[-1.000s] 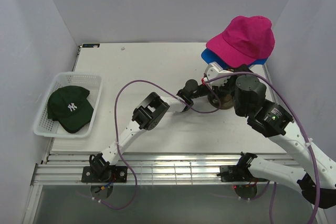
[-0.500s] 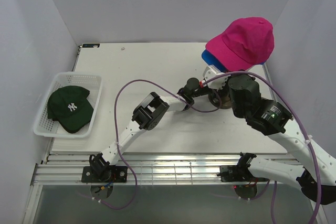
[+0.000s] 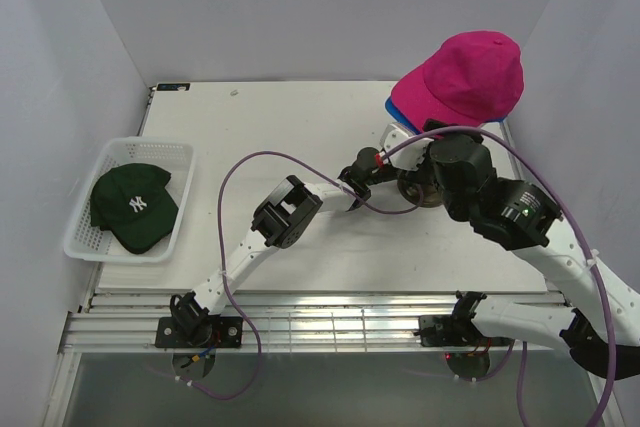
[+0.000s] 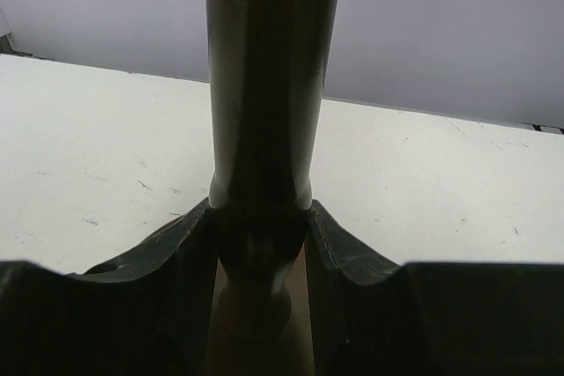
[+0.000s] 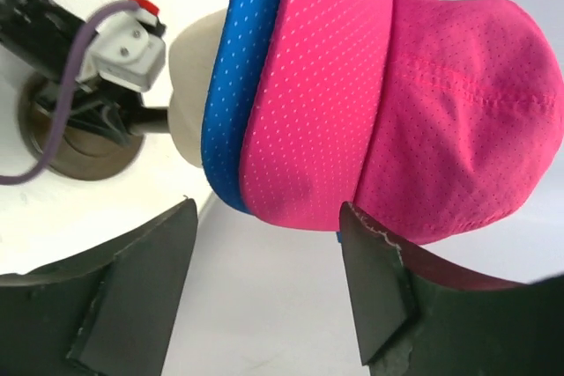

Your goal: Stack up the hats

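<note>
The magenta pink hat [image 3: 462,77] sits on top of the royal blue hat [image 3: 392,107], both on the cream mannequin head [image 5: 189,85] at the back right. In the right wrist view the pink brim [image 5: 308,129] overlies the blue brim [image 5: 238,85]. My right gripper [image 5: 264,244] is open just below the brims, with its right finger close to the pink brim and nothing between the jaws. My left gripper [image 4: 260,217] is shut on the mannequin's dark neck post [image 4: 264,85], just above its round base [image 5: 79,151]. A dark green NY hat [image 3: 132,205] lies in the basket.
The white mesh basket [image 3: 150,145] stands at the table's left edge. White walls close in the left, back and right sides. Purple cables loop from both arms over the middle of the table [image 3: 280,117]. The right arm's elbow [image 3: 515,217] hangs right of the mannequin.
My right gripper has opened and let go of the pink hat's brim. The pink hat has settled slightly lower over the blue one. The left arm has not moved.
</note>
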### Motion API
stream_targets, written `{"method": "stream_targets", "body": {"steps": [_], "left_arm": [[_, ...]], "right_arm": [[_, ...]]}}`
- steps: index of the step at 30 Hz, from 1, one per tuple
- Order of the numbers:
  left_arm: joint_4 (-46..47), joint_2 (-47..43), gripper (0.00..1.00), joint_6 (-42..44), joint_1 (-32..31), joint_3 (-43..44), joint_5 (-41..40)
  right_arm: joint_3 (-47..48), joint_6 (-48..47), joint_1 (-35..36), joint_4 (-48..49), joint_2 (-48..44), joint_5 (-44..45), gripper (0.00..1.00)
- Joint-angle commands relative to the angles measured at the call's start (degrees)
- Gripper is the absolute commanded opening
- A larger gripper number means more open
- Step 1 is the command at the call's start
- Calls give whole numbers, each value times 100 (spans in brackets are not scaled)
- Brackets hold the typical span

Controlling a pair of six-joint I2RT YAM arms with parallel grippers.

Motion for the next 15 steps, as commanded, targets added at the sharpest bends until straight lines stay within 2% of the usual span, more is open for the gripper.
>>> {"method": "stream_targets", "body": {"steps": [1, 4, 5, 7, 10, 11, 13, 15], "left_arm": [[-500, -276, 0, 146, -20, 52, -140], [-509, -268, 0, 137, -20, 52, -140], [-517, -268, 0, 137, -20, 52, -132], [-535, -259, 0, 146, -20, 52, -132], [-544, -259, 0, 154, -20, 44, -132], [-544, -250, 0, 146, -20, 44, -123], [-552, -259, 0, 146, -20, 17, -105], [-561, -285, 0, 163, -20, -27, -105]], "right_arm": [[657, 540, 99, -318, 106, -374, 72], [1298, 1059, 187, -766, 317, -1102, 75], [1656, 1321, 196, -872, 413, -1592, 78], [2001, 1603, 204, -794, 510, -1816, 79], [2678, 2035, 204, -207, 773, -958, 79], [2775, 2027, 196, -13, 939, -268, 77], [3196, 1957, 126, 304, 1334, 473, 76], [3495, 1826, -171, 671, 1652, 871, 76]]}}
